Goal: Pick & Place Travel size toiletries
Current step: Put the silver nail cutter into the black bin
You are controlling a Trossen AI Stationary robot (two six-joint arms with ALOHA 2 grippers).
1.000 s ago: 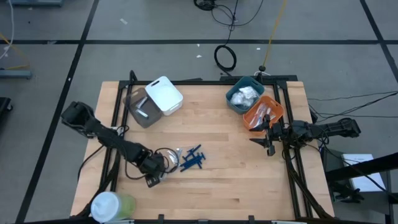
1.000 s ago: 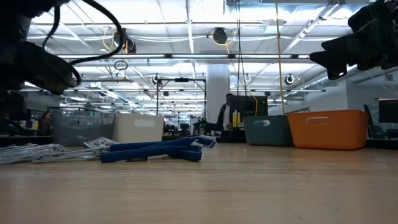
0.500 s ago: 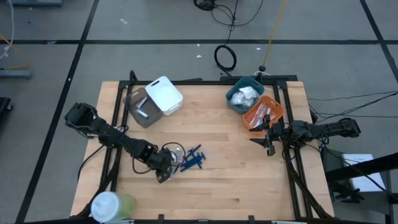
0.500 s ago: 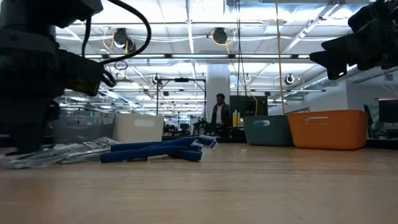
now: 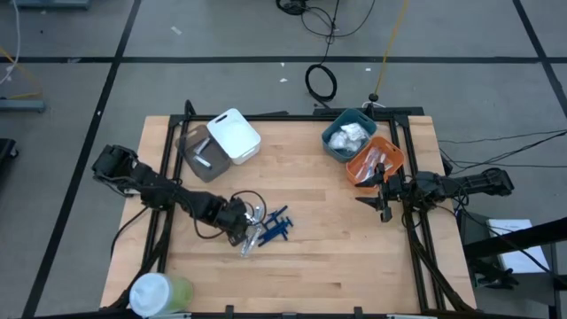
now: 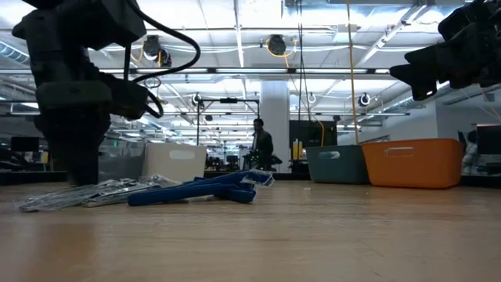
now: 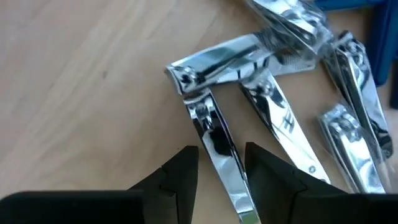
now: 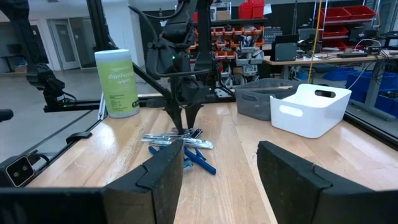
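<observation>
The left claw (image 5: pixel 246 237) is reaching down onto the pile of silver clippers (image 7: pixel 249 112) near the bench (image 5: pixel 337 257) middle, its fingers (image 7: pixel 180 174) standing apart on either side of one clipper's handle. Blue sticks (image 5: pixel 276 226) are lying just beside them. The right claw (image 5: pixel 383 195) is hovering, fingers apart, beside the orange bin (image 5: pixel 376 160).

White bin (image 5: pixel 235 135), orange bin (image 5: pixel 376 160), green cup (image 5: pixel 159 293)
</observation>
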